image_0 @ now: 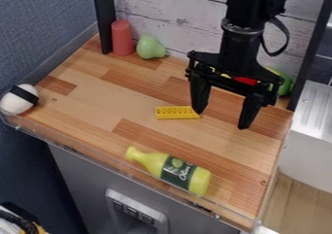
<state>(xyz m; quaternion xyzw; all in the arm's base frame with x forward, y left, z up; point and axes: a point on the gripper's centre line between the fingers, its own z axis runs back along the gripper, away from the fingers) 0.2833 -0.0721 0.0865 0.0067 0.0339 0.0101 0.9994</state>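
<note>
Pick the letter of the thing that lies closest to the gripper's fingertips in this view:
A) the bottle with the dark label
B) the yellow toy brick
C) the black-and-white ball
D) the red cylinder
B: one end of the yellow toy brick lies right by one fingertip of the open gripper, and the other things listed sit farther off.

Yellow brick (176, 113), red cylinder (122, 38), white ball (19, 99) with black stripe

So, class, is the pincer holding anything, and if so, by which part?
Nothing is held: the pincer stands open, with the yellow brick beside one tip.
</note>
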